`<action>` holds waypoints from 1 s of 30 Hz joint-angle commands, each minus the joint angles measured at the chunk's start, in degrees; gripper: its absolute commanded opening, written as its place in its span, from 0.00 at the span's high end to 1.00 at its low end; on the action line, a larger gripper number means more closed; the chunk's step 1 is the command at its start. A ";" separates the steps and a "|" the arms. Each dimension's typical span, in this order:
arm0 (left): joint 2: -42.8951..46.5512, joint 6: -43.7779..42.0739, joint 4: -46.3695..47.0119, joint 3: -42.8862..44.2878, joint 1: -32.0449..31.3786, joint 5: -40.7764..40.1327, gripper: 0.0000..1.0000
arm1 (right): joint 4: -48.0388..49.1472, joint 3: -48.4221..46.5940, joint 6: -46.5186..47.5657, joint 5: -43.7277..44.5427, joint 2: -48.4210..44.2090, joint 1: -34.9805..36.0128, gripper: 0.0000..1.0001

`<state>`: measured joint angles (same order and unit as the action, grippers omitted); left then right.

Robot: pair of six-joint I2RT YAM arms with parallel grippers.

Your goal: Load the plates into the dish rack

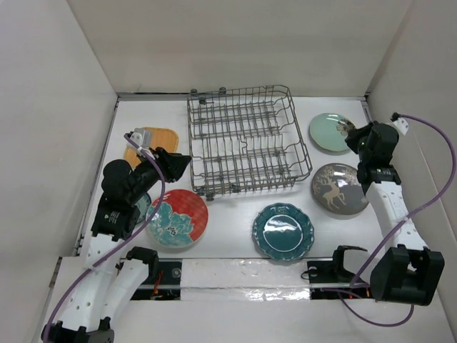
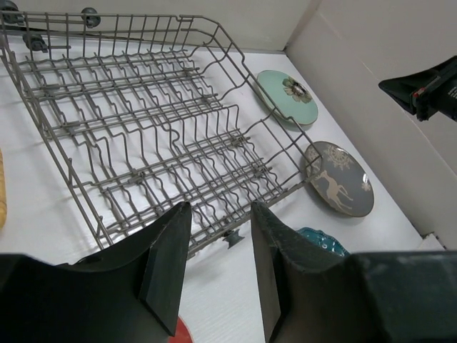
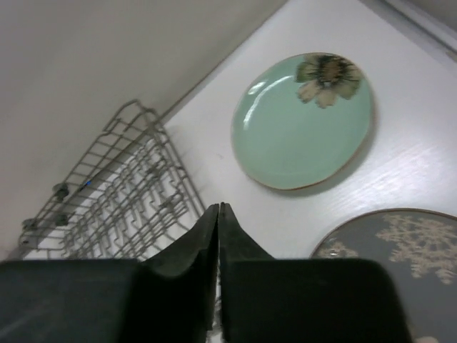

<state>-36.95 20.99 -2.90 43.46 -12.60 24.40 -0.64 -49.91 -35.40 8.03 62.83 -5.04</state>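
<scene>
The grey wire dish rack [image 1: 239, 93] stands empty at the back centre of the table; it also shows in the left wrist view [image 2: 164, 121] and the right wrist view [image 3: 128, 207]. The mint-green plate [image 1: 330, 133] [image 3: 303, 121] and the deer plate [image 1: 338, 189] [image 2: 339, 179] lie flat to the right of the rack. The dark teal plate [image 1: 283, 231] and the red flower plate [image 1: 177, 218] lie in front of it. The orange plate [image 1: 153, 143] lies to its left, partly hidden by my left arm. My left gripper [image 1: 182, 163] [image 2: 218, 207] is open and empty, above the table by the rack's front-left corner. My right gripper [image 1: 348, 131] [image 3: 218, 207] is shut and empty above the mint-green plate's edge.
White walls enclose the table on the left, back and right. The right arm [image 2: 428, 89] shows in the left wrist view near the right wall. A strip of tape [image 1: 243, 275] runs along the near edge between the arm bases.
</scene>
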 commanded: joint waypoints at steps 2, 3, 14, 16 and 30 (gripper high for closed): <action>0.47 -2.53 2.54 -0.92 -1.54 -1.02 0.68 | 6.00 1.57 -4.50 -5.14 0.72 -5.58 1.00; 0.39 -2.62 2.54 -0.92 -1.55 -1.20 0.70 | 6.27 1.83 -4.77 -4.35 0.89 -6.21 1.00; 2.05 -5.35 0.08 -1.28 -4.45 -6.47 1.00 | 13.30 2.54 -11.81 -3.21 12.75 -17.11 0.33; 2.06 -5.35 0.17 -1.19 -4.45 -6.30 1.00 | 12.16 0.44 -11.63 -3.10 16.79 -17.63 0.25; 1.27 -5.88 -0.27 -1.28 -4.45 -6.83 0.60 | 16.81 -6.51 -14.61 -19.08 40.26 -19.75 0.37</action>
<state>-35.83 15.86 -4.60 42.63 -16.84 17.78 11.46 -53.58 -48.14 -5.21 100.75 -24.34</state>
